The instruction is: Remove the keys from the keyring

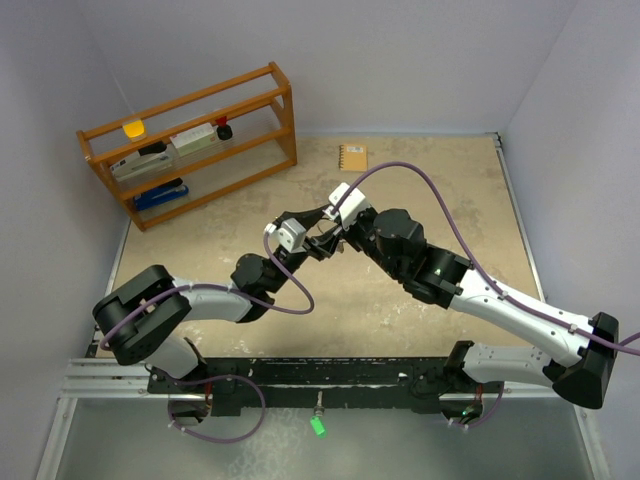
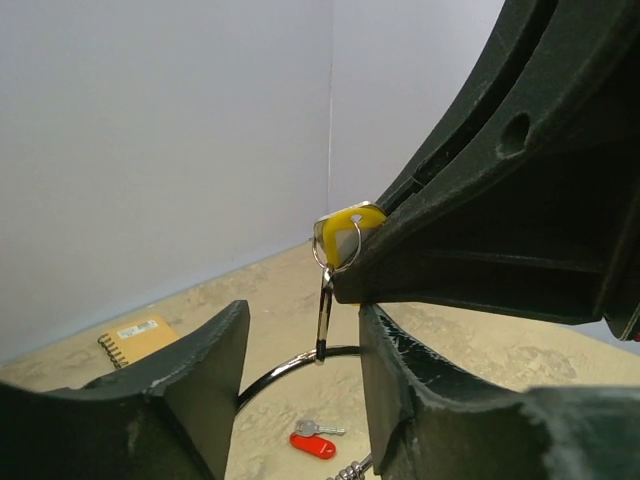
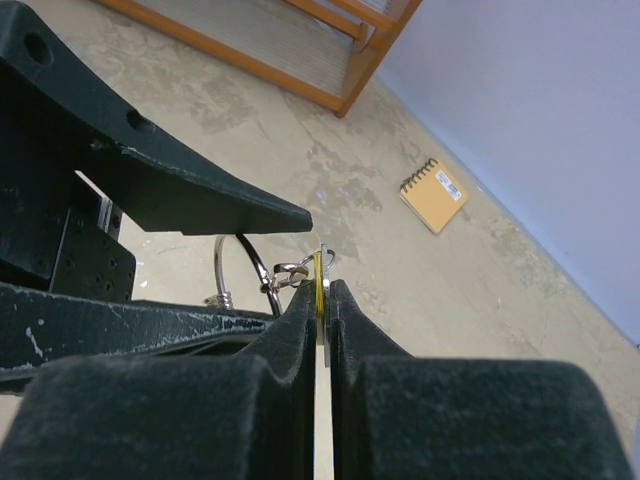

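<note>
My right gripper (image 3: 322, 285) is shut on a yellow-headed key (image 3: 319, 275), holding it above the table. In the left wrist view the keyring hangs by a small metal link (image 2: 325, 310) from the same yellow key. That thin silver ring arcs across the gap of my left gripper (image 2: 302, 310), whose jaws stand apart on either side of it. The keyring (image 3: 222, 262) also shows under a left finger (image 3: 200, 195). A silver key (image 2: 322, 428) with a red tag lies loose on the table below. From above, both grippers (image 1: 312, 243) (image 1: 330, 232) meet mid-table.
A small orange notebook (image 1: 352, 157) lies near the back wall. A wooden shelf rack (image 1: 190, 140) with small items stands at the back left. Walls close the table on the left, right and back.
</note>
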You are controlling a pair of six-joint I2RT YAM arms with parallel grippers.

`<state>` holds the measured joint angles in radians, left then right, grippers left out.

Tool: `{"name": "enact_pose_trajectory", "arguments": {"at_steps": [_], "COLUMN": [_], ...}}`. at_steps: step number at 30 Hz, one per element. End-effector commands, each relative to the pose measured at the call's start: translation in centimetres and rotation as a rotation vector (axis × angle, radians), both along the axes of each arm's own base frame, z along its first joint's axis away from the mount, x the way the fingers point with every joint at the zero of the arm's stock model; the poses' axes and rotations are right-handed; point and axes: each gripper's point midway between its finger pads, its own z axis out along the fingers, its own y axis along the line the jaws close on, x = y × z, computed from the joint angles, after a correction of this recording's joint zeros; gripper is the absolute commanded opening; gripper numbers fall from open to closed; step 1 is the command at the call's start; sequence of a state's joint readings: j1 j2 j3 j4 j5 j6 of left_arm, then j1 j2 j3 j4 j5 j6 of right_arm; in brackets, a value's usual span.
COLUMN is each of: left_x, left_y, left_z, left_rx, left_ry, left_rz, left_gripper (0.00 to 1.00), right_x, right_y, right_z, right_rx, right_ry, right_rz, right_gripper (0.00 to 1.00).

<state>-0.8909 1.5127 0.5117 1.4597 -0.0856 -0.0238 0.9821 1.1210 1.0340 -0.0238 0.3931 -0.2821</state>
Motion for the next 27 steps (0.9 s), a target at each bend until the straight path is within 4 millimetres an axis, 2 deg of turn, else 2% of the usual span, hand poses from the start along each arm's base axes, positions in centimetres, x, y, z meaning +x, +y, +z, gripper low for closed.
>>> {"name": "enact_pose_trajectory", "arguments": {"at_steps": [1,4,9,11,20,27], "left_x": [-0.4,-0.9,-0.7,-0.6,-1.0,-1.5], "left_y": [-0.3,-0.3,0.1,0.0,0.3,0.2], "left_z": [1.6,1.6,1.3,1.0,1.6,2.5], "left_rx": [-0.001,0.001,0.006,0.016,0.018,0.032], "left_ry": [-0.042,-0.040,-0.027,-0.022,-0.048,-0.066], "left_rz": [-0.021,-0.043,-0.024,-0.018,-0.025,-0.040], "left_gripper": [0.42,0.41,0.60,0.64,0.64,0.59], "right_x": [-0.1,0.0,0.0,-0.1,-0.6,-1.0], "right_y": [-0.2,-0.4,-0.3,-0.2,-0.4,-0.6], "right_z": [5.4,5.6,5.9,5.9,6.8,7.4], "right_rx": [0.123,0.116,0.124,0.129,0.128,0.144], "right_ry": [-0.093,-0.103,-0.110,-0.108,-0.114,-0.119], "right_rz": [-0.018,-0.024,-0.022,-0.016,-0.009,-0.004], "right_gripper": [0.00,0.00,0.00,0.00,0.00,0.00]}}
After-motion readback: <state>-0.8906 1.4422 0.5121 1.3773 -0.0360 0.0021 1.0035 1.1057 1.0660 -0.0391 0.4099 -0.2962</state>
